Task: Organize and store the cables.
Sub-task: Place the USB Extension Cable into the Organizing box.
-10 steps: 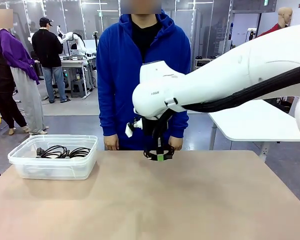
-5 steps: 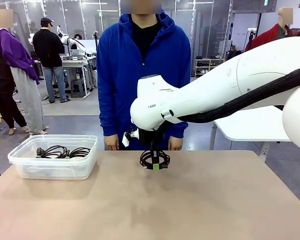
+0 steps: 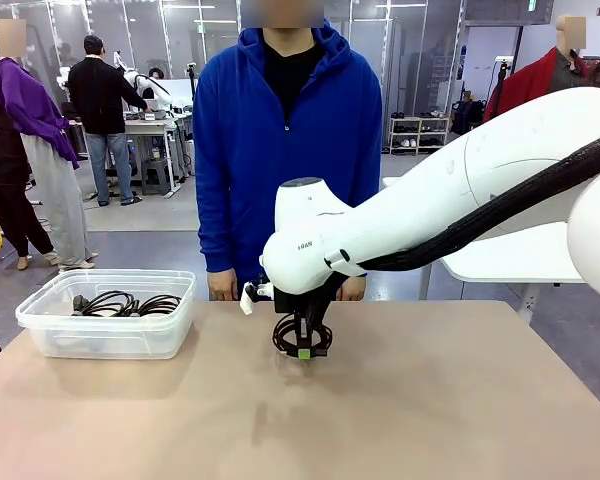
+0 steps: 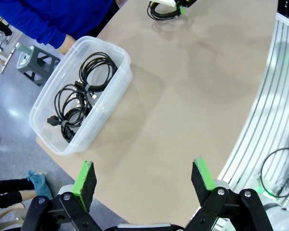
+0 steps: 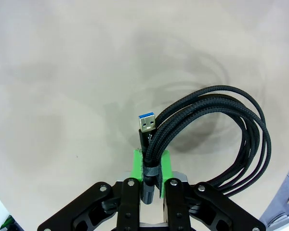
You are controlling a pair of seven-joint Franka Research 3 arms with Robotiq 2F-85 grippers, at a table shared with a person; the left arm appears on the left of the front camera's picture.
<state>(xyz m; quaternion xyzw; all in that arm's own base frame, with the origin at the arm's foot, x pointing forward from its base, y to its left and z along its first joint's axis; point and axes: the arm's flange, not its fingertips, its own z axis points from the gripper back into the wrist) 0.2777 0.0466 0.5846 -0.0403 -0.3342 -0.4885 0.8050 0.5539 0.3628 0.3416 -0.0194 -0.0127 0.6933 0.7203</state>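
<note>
My right gripper hangs just above the table's far middle, shut on a coiled black cable. In the right wrist view the green pads pinch the coil's bound section, and a blue-tipped USB plug sticks up beside them. Several more coiled cables lie in a clear plastic bin at the table's left. The left wrist view looks down on that bin and its cables. My left gripper is open and holds nothing, high above the table's near edge.
A person in a blue hoodie stands at the far edge, one hand and the other resting by the table just behind my right gripper. The tan tabletop is bare between the bin and the right side.
My right gripper has carried the coiled cable a little to the left and lower, closer to the tabletop. The bin and the person's hands have stayed put.
</note>
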